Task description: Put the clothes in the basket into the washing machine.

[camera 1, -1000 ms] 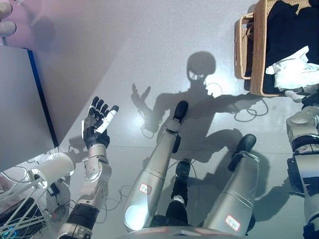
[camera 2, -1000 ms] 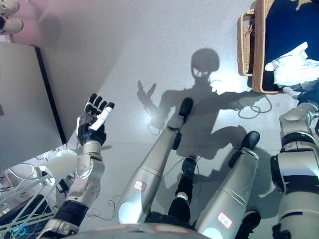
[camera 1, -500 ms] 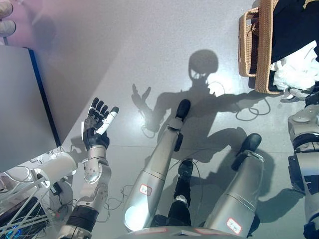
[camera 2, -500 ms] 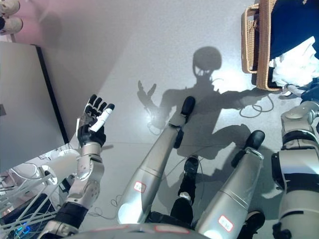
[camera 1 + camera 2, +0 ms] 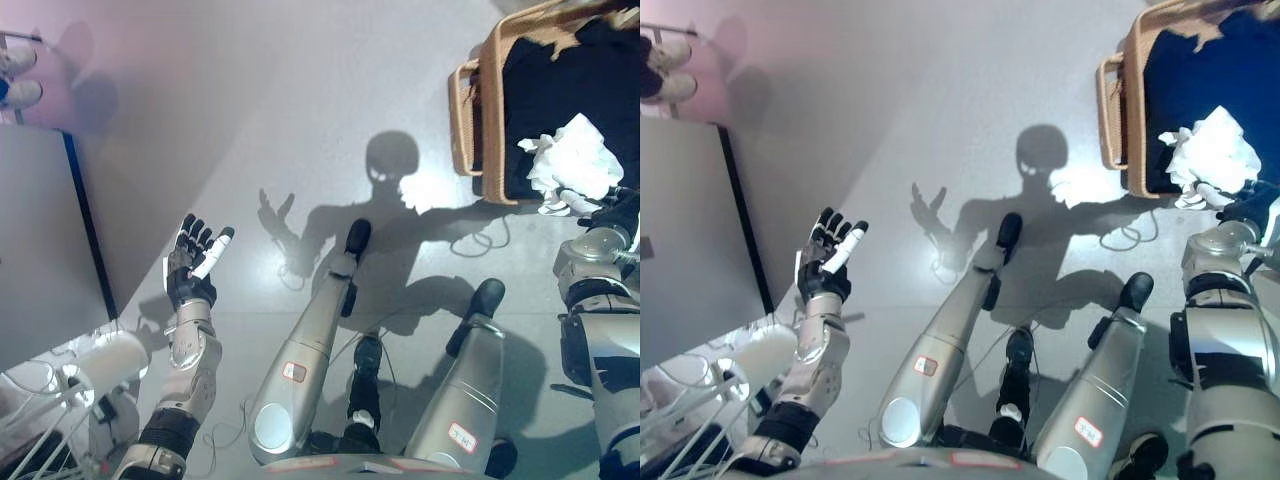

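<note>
One wicker basket point(image 5: 490, 120) stands on the floor. It holds two kinds of clothes: one dark heap point(image 5: 560, 100) and one white garment point(image 5: 572, 158). Two pale shoes point(image 5: 670, 70) of a person show at the far left.

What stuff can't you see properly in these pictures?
- Right hand: both views, by the basket's near rim; its fingers are too dark to tell open from shut.
- Basket: its far side is cut off by the right edge.
- Dark clothes: partly under the white cloth; number unclear.
</note>
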`<state>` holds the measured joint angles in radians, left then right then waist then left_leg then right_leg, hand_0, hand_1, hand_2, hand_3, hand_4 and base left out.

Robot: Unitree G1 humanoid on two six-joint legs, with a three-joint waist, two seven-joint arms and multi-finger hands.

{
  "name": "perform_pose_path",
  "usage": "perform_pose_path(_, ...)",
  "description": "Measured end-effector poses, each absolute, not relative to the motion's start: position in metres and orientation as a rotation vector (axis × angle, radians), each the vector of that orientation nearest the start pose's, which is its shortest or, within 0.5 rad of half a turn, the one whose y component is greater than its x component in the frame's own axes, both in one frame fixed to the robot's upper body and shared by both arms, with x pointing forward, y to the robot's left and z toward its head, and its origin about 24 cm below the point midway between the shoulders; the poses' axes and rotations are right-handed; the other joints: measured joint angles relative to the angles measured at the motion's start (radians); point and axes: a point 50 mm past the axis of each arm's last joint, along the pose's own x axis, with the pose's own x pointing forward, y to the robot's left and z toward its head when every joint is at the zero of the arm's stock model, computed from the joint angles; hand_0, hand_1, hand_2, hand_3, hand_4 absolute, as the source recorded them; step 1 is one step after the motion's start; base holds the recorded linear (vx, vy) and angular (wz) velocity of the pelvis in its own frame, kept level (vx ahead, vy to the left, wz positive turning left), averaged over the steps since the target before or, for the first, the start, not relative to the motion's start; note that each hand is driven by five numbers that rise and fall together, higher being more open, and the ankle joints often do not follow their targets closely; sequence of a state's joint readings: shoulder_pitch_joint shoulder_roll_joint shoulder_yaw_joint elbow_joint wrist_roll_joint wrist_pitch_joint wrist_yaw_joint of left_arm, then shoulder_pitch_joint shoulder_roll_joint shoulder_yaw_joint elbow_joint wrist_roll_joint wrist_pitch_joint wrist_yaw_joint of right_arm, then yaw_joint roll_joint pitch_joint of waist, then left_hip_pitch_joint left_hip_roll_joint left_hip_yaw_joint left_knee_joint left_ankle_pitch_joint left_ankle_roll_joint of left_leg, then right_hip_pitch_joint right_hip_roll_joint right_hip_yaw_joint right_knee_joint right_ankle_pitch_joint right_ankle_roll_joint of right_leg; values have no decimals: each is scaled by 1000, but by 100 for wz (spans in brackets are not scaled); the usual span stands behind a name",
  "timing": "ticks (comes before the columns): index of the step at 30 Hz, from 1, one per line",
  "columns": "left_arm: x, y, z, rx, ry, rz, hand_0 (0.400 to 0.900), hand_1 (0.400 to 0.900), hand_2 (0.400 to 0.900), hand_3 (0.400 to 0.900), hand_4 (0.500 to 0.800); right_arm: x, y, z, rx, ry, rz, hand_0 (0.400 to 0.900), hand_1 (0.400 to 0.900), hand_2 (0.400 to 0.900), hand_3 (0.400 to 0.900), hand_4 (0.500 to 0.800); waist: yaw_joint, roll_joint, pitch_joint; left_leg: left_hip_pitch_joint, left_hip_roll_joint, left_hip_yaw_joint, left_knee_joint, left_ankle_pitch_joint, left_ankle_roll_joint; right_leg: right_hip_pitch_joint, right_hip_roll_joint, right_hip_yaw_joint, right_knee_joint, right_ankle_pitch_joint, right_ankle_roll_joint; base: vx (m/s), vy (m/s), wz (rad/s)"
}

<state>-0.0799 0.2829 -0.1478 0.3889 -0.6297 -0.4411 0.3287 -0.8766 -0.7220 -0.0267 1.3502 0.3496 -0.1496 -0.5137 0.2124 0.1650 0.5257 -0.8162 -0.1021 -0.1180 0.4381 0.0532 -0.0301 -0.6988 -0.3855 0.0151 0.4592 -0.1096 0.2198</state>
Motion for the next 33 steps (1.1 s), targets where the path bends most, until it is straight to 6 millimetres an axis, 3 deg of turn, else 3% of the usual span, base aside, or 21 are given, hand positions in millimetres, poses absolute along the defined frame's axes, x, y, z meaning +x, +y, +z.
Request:
perform_pose_path(5, 255, 229, 2, -301, -12, 454, 900, 900, 900, 900, 800, 324, -389, 138, 33, -3, -1065, 400, 400, 400, 400, 500, -37, -7, -14, 106, 31, -10, -123, 33, -19, 109, 23, -27, -132, 46, 4, 38, -96, -6)
perform_pose_path(11, 254, 240, -10, -310, 41, 515, 900, 900, 900, 900, 800, 321, -396, 149, 458, -156, -1114, 400, 400, 400, 400, 500, -59, -21, -53, 208, 69, -12, -223, 65, -29, 215, 65, -32, -242, 85, -4, 53, -97, -6)
perform_pose_path(14, 252, 251, -8, -312, 32, 554, 900, 900, 900, 900, 800, 322, -398, 165, 660, -275, -1112, 400, 400, 400, 400, 500, -70, -28, -64, 226, 86, -17, -242, 75, -38, 228, 83, -37, -251, 92, -3, 5, -73, 3)
perform_pose_path(23, 249, 267, -2, -289, 4, 587, 900, 900, 900, 900, 800, 308, -417, 204, 895, -514, -1167, 400, 400, 400, 400, 500, -77, -25, -75, 225, 97, -23, -301, 98, -47, 208, 93, -39, -266, 91, -4, -9, -9, 3)
perform_pose_path(24, 249, 268, -2, -290, 2, 588, 900, 900, 900, 900, 800, 307, -418, 206, 919, -532, -1174, 516, 516, 516, 516, 569, -76, -25, -75, 218, 97, -22, -307, 104, -47, 198, 92, -39, -266, 92, -3, 0, 0, 0)
perform_pose_path(25, 249, 268, -1, -290, 0, 589, 900, 900, 900, 900, 800, 305, -419, 206, 948, -542, -1183, 808, 808, 808, 808, 745, -73, -25, -75, 210, 97, -22, -308, 105, -47, 192, 92, -39, -267, 92, -3, 0, 0, 0)
perform_pose_path(26, 249, 268, -1, -290, 0, 588, 900, 900, 900, 900, 800, 304, -420, 206, 975, -551, -1197, 900, 900, 900, 900, 800, -69, -25, -75, 208, 96, -22, -310, 105, -47, 190, 92, -35, -268, 92, -3, 0, 0, 0)
perform_pose_path(33, 249, 269, 1, -280, -7, 586, 900, 900, 900, 900, 800, 302, -422, 195, 994, -502, -1255, 900, 900, 900, 900, 800, -58, -20, -74, 239, 95, -19, -321, 105, -47, 214, 87, -23, -270, 92, -2, 0, 0, 0)
